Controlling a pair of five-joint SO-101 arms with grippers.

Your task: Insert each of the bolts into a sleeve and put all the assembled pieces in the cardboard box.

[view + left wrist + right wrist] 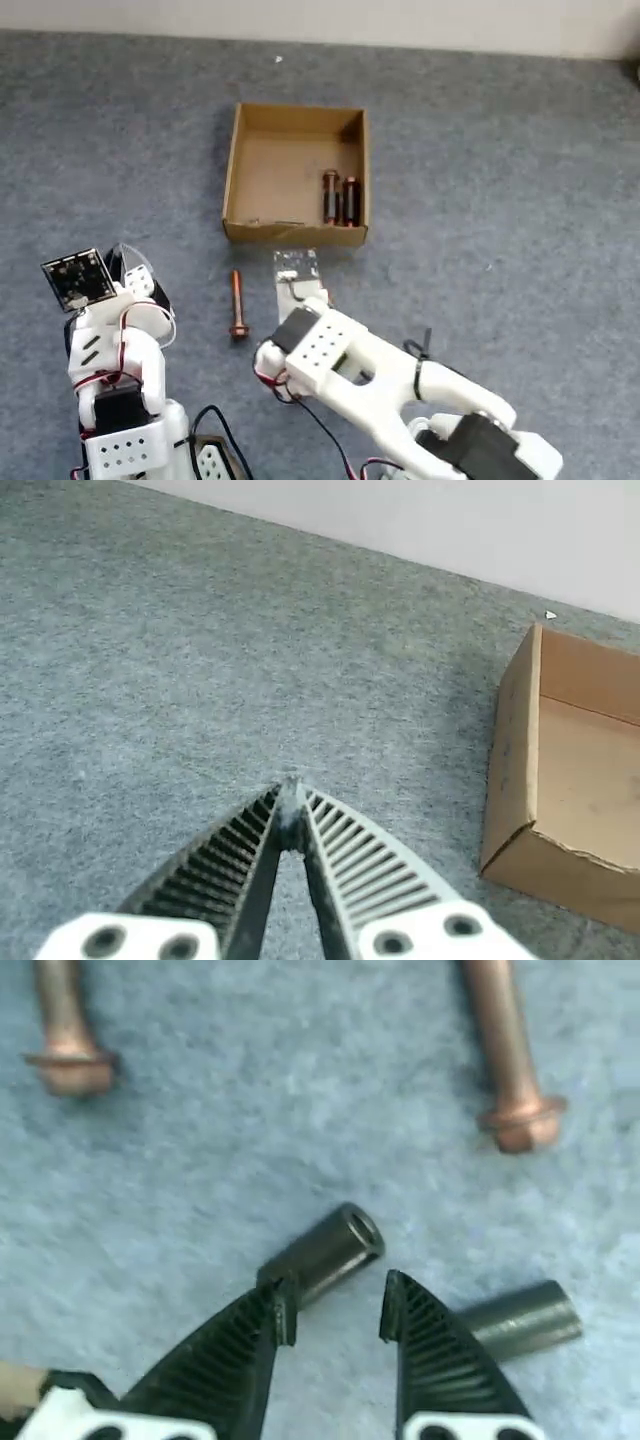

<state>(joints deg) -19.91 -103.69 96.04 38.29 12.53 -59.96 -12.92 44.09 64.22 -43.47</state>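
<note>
Lying loose on the carpet (500,150), just outside the cardboard box (232,170) on the wall facing the arms, a dark sleeve (325,1250) is entered first.

- **Dark sleeve:** short metal tube with an open bore. It is judged rigid, smooth, fairly dense for its bulk and liable to roll. It is best taken across the barrel at mid-length, with the open end left free for a bolt.
- **Second sleeve (522,1320):** of the same kind, lying near the first and apart from it.
- **First bolt (505,1060) and second bolt (60,1030):** copper-coloured with flanged heads, laid on the carpet beyond the sleeves and well apart from each other. They are judged stiff and slippery, and are best gripped on the shank close to the head so that the tip stays clear.
- **Right gripper (335,1305):** the jaws are held apart, low over the carpet before the box's near wall. The dark sleeve lies at one fingertip and nothing is grasped.
- **Cardboard box:** open-topped with thin walls. Two assembled pieces (330,197) are laid side by side against the inside of one side wall. The near wall stands close to the right gripper and would have to be cleared from above on delivery. A knock is judged likely to shift the box.
- **Left gripper (290,815):** the jaws are closed together on nothing. It is held off the box's near corner and apart from it.
- **Open room:** bare carpet is noted on every side of the box but the near one.
</note>
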